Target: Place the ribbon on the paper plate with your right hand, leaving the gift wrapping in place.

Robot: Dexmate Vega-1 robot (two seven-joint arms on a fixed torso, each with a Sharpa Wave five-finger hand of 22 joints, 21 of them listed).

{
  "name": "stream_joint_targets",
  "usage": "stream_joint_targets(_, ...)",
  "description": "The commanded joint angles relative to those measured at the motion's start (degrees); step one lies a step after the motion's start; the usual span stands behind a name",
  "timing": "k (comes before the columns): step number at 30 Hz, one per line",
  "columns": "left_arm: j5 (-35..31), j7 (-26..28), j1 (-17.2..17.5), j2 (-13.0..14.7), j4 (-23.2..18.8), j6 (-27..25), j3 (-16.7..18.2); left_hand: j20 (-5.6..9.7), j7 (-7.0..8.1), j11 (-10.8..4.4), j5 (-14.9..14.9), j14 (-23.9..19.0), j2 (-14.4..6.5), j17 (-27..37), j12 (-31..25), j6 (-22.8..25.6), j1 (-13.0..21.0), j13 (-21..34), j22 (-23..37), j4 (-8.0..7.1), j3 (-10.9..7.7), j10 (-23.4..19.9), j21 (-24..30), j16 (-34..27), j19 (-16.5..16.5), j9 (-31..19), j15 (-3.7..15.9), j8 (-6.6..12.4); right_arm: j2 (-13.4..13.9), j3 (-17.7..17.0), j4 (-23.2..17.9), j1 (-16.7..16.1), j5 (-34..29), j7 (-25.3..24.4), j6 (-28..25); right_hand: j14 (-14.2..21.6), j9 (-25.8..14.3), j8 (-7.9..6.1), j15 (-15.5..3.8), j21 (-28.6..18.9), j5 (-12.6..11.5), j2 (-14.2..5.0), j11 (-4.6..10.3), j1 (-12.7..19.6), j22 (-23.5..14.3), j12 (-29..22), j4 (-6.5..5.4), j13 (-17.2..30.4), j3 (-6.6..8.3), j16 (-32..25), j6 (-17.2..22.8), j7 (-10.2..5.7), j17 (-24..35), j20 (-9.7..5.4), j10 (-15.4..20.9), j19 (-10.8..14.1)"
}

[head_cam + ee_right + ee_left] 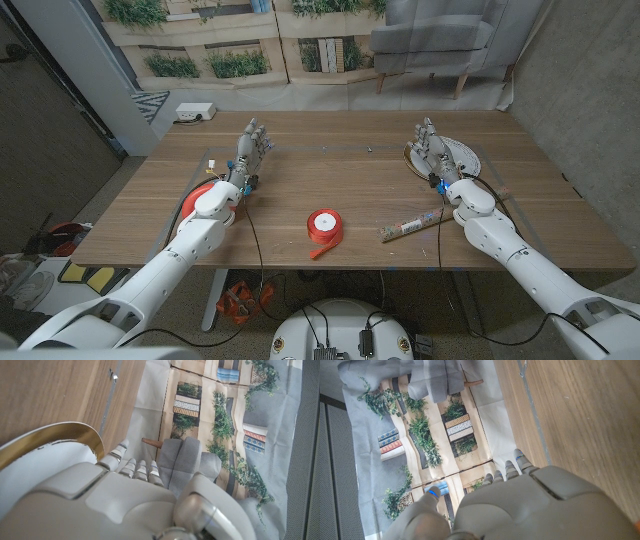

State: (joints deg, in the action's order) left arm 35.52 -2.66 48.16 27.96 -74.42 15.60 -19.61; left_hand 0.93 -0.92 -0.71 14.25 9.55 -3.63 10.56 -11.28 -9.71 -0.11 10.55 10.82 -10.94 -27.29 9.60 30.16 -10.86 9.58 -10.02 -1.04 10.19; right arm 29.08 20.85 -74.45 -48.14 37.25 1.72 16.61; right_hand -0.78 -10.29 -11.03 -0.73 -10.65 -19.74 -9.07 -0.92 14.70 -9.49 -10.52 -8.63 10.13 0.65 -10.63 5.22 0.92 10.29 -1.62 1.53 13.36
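A wooden surface [330, 180] with visible grain runs across the head view. Nearest its front edge lies a red ribbon [324, 225], a round spool lying flat with a white centre and a loose tail trailing toward the front left. Just to its right, apart from it, lies the gift wrapping [410, 226], a thin patterned roll with its long axis running left to right, its right end tipped slightly away. Farther back, the left robot hand [250, 150] and right robot hand [430, 148] both hold nothing, fingers spread and reaching away. The right one hovers over a white, gold-rimmed paper plate [466, 155]. Beyond hangs a backdrop printed with a grey armchair [440, 35] and plants.
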Motion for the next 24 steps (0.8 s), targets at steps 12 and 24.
stream_joint_targets(12,-7.24,-4.96,0.52,-6.62,1.24,-3.4,7.89,-0.04,0.13,-0.09,0.44,14.87,-5.93,0.22,-0.21,-9.57,0.02,0.14,0.14,0.01,-0.09,14.89,0.27,-0.3,14.18,-0.1,-0.14,0.29,0.67,0.29,0.52,0.35,-5.68,0.35,3.34,2.32,-0.33,-0.2,2.5,-1.02,0.14,0.94,0.13,1.25,-0.26,-0.44,1.18,0.22,0.66,-0.86,0.53,-2.03,-0.04,3.2,0.93,2.85)
stream_joint_targets(24,-9.13,-6.67,-0.12,-8.29,2.4,-4.34,9.75,-1.03,0.09,0.45,0.54,14.35,-5.91,0.2,-0.46,-8.38,0.07,0.15,0.14,0.05,0.19,14.29,0.29,-0.47,13.82,-0.13,-0.98,0.73,2.85,0.82,-1.48,-0.53,-9.97,-1.57,3.92,3.47,-0.38,-0.46,2.9,-1.09,0.37,1.29,-1.29,2.06,-0.27,-0.99,1.94,0.25,0.95,-0.9,1.53,-1.87,-0.06,3.42,2.98,3.88)
